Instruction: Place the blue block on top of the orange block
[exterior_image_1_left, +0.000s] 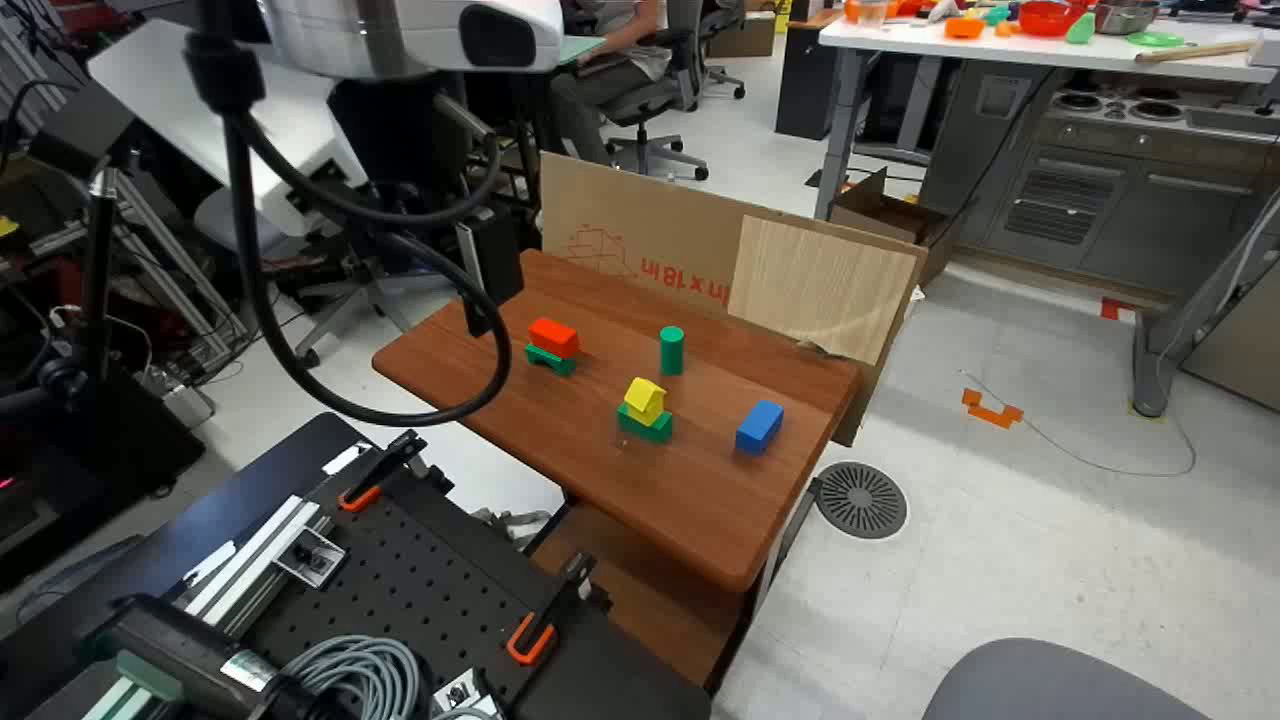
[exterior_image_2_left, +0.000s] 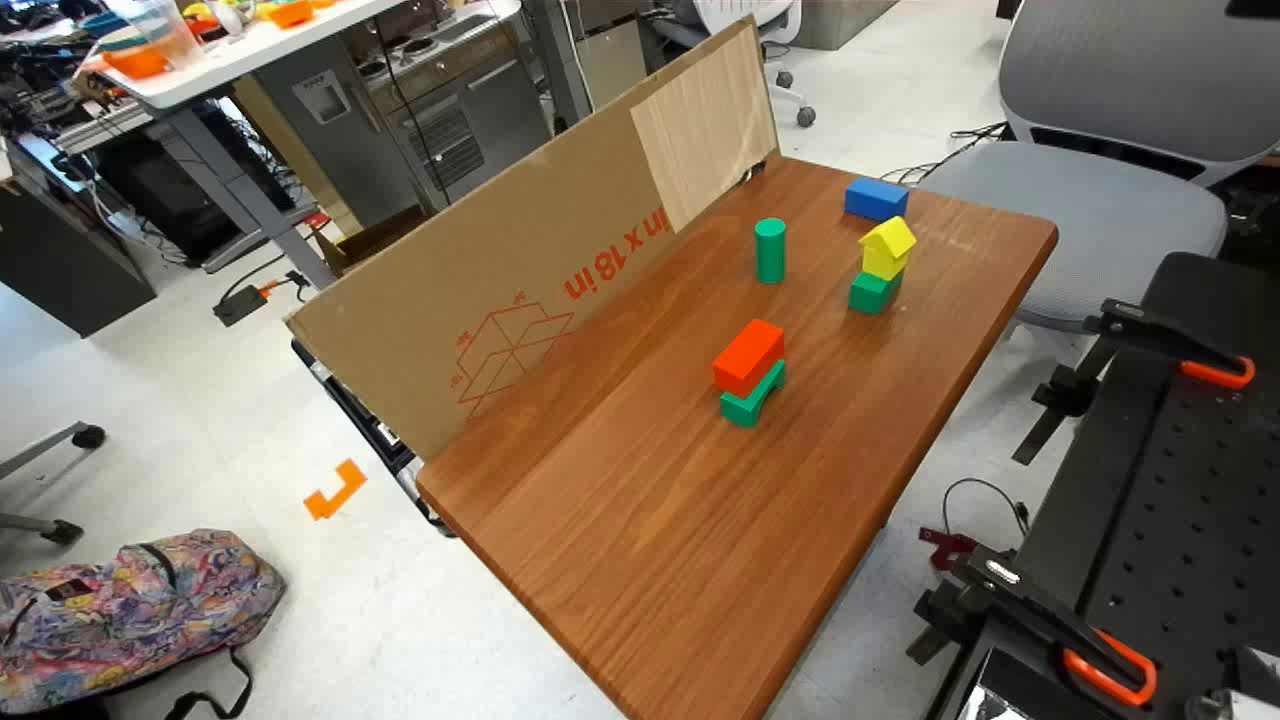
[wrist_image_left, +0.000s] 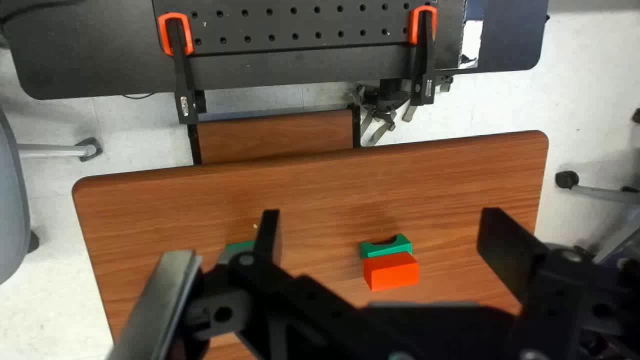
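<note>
Gripper (wrist_image_left: 381, 231): fingers (wrist_image_left: 505, 250) spread wide apart as we look past them to the wooden table (wrist_image_left: 310, 195)
Orange block (exterior_image_2_left: 748, 358): seated on a green arch (exterior_image_2_left: 741, 411), as we see in all three views
Yellow block (exterior_image_2_left: 886, 255): house-shaped, perched on a green block (exterior_image_2_left: 870, 294), with a green cylinder (exterior_image_2_left: 770, 252) upright nearby
Blue block (exterior_image_2_left: 876, 200): lying on the table, well apart from the orange block, in both exterior views

it's a lab: robot arm (exterior_image_1_left: 415, 38), perforated plate (exterior_image_1_left: 440, 585).
</note>
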